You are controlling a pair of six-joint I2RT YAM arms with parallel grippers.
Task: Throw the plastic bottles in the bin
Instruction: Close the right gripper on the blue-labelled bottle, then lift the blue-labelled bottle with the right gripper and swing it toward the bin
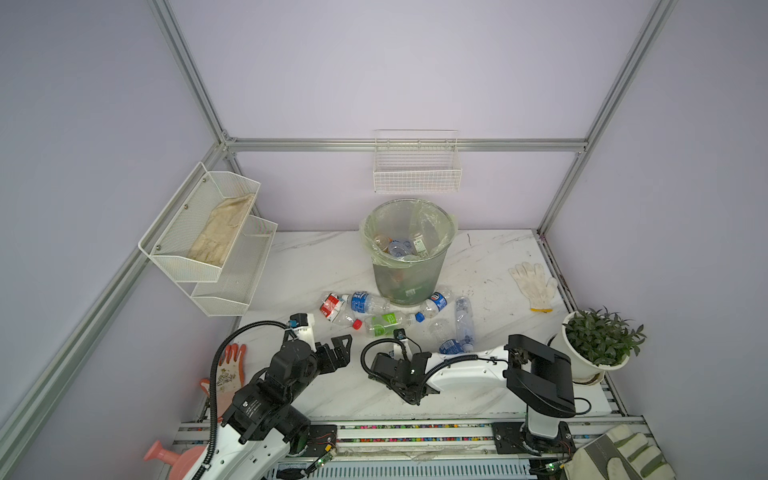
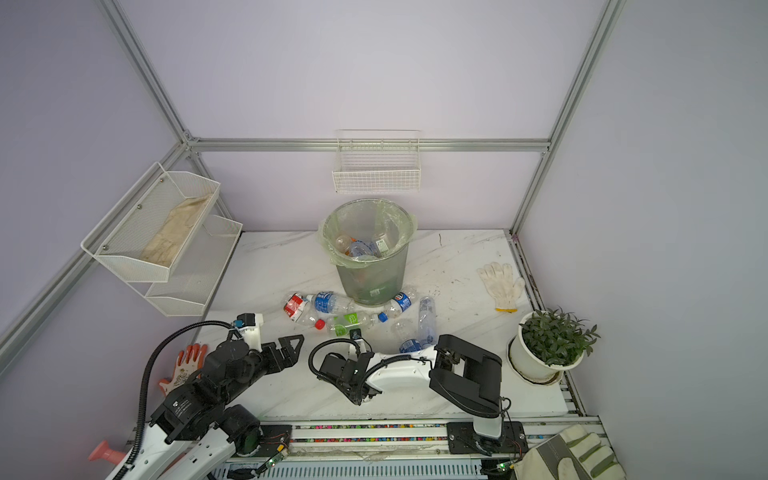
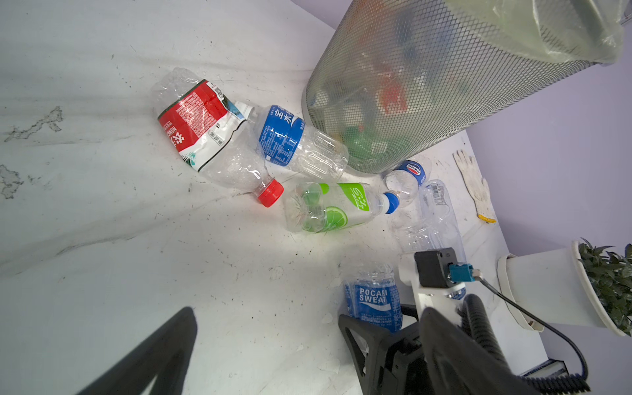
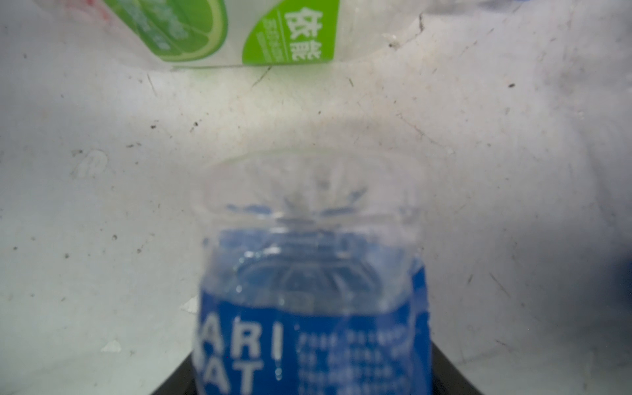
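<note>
The bin stands at the back middle of the table and has several bottles inside. In front of it lie a red-labelled bottle, a blue-labelled one, a green-labelled one, another blue-labelled one and a clear one. My right gripper is closing on the blue Pocari Sweat bottle, low over the table. One of its fingers shows in the left wrist view. My left gripper hangs open and empty just left of it.
A white knit glove and a potted plant are at the right. An orange glove and a pink watering can are at the left front. White wire baskets hang on the walls.
</note>
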